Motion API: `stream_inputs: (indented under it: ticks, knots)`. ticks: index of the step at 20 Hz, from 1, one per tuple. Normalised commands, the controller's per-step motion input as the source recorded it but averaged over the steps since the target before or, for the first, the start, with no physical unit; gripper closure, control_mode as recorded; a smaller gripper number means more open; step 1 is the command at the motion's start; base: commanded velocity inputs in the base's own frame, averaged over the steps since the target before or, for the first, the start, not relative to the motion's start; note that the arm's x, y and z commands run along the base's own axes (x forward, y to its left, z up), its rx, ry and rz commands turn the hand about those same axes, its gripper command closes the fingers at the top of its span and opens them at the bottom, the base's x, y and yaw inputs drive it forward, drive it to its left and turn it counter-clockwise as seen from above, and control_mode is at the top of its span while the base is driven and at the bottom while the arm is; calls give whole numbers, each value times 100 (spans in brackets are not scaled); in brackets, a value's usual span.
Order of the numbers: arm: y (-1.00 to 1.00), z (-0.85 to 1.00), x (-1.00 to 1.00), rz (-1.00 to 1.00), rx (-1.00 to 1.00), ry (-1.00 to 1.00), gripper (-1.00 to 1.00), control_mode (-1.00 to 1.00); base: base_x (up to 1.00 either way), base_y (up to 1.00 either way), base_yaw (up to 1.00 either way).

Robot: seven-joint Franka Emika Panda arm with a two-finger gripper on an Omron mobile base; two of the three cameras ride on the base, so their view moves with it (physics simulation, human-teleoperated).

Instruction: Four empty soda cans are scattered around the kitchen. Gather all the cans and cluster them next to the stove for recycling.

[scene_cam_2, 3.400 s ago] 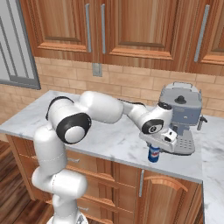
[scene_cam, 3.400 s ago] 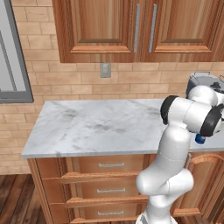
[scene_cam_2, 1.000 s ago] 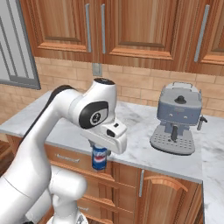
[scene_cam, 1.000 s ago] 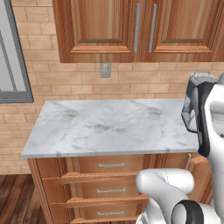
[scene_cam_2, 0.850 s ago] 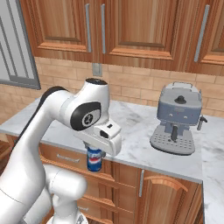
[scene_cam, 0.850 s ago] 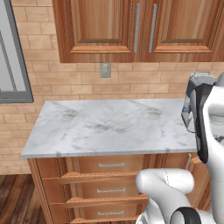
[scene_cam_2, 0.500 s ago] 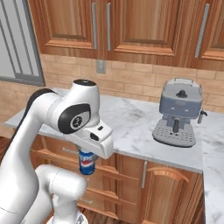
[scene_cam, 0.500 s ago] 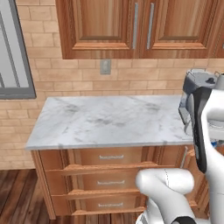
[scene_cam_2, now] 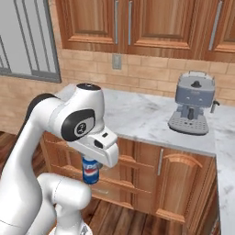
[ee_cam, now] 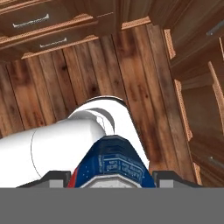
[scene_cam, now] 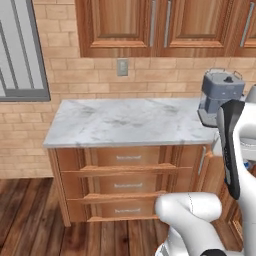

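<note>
Hand: the two-finger hand [scene_cam_2: 91, 170] is carried low, below the white block of the wrist, in front of the reddish wooden drawer fronts [scene_cam_2: 131, 160]; it is closed on the blue soda can, the jaws held narrowly apart by the can's width.
Can: the small blue cylindrical soda can with a red and white label [scene_cam_2: 91, 170] is held upright in the air, apart from the bench and above the wood plank floor [ee_cam: 52, 83]; in the hand view its blue printed side [ee_cam: 114, 163] is seen between the two dark finger tips.
Bench: the white-grey marble bench top [scene_cam: 125, 120] lies over three wooden drawers with silver handles.
Coffee machine: a grey-blue espresso machine [scene_cam_2: 193, 108] stands on the bench's right part, against the tan brick wall [scene_cam: 90, 80].
Wall: a grey outlet plate [scene_cam: 122, 66] is set in the brick under the reddish wooden upper cabinets [scene_cam: 150, 25]; a grey-framed window [scene_cam: 20, 50] is seen at the left.
</note>
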Motion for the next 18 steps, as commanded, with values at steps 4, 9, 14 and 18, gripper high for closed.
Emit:
stream_inputs:
  ticks: [4, 9, 14, 18]
  knots:
    - [0, 0, 0, 0, 0, 0, 100, 100, -51, 43, 8]
    - [0, 0, 0, 0, 0, 0, 100, 100, -44, 32, 22]
    - [0, 0, 0, 0, 0, 0, 100, 100, -29, 4, 33]
    - [0, 0, 0, 0, 0, 0, 100, 100, -7, 0, 37]
